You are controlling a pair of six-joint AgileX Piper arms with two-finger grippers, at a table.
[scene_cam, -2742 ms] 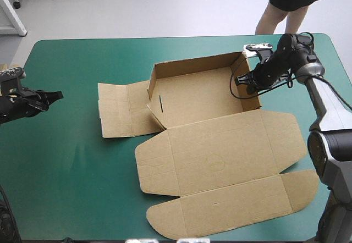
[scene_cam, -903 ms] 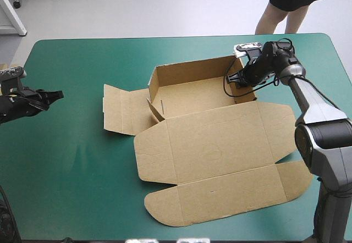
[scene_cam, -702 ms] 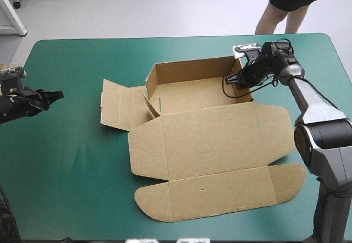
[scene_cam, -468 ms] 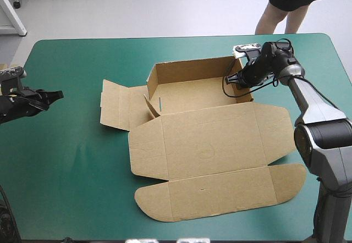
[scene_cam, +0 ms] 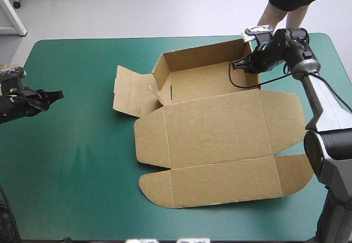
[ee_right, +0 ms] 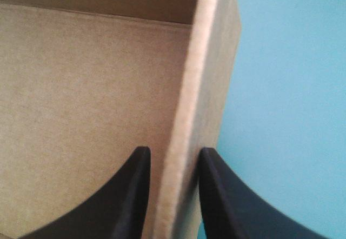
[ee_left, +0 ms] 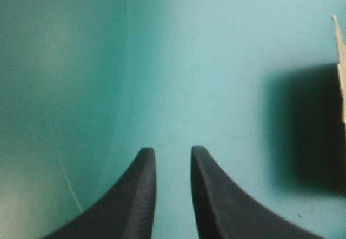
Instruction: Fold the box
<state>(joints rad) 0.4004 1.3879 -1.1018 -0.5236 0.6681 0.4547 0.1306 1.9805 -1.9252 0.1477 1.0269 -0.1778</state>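
At the raised right wall (ee_right: 190,109) of the brown box (scene_cam: 220,133), the right gripper (ee_right: 172,157) opens around the board, seemingly after steering it across the teal-green cover (scene_cam: 77,166); well left of the box, the left gripper (ee_left: 168,151) idles, fingers (ee_left: 139,196) parted.

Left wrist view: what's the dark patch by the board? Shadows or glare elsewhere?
Left wrist view: shadow on the teal-green cover beside the box edge; pale sheen ahead of the left gripper. Right wrist view: the box's far inner wall is shaded, the wall in the right gripper lit. High view: soft light, faint shadows at the raised walls.
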